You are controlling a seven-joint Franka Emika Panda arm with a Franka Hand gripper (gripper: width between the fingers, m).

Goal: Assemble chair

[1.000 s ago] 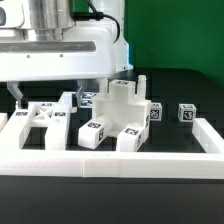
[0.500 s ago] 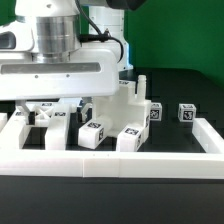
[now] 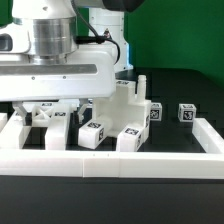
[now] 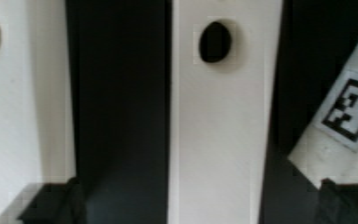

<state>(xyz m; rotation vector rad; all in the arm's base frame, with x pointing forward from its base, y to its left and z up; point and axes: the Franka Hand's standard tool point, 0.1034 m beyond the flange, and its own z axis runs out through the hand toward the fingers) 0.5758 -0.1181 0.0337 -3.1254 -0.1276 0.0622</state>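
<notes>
The chair lies in loose glossy white parts with black-and-white tags. The X-braced chair back (image 3: 45, 122) lies at the exterior view's left, partly hidden by my hand. A large slotted block (image 3: 120, 112) stands beside it in the middle. My gripper (image 3: 55, 110) is low over the chair back. In the wrist view a white bar with an oval hole (image 4: 215, 110) runs between my dark fingertips (image 4: 55, 200), with dark gaps on both sides. My gripper (image 4: 202, 205) is open around that bar and not touching it. A tagged part (image 4: 350, 108) shows beside it.
A long low white border wall (image 3: 110, 160) runs along the front and up both sides. Two small tagged pieces (image 3: 185, 113) (image 3: 155, 112) sit at the exterior view's right of the slotted block. The robot's base stands behind, before a green backdrop.
The arm has come down over the chair back since one second ago. In the last half second it barely moved. No part has shifted.
</notes>
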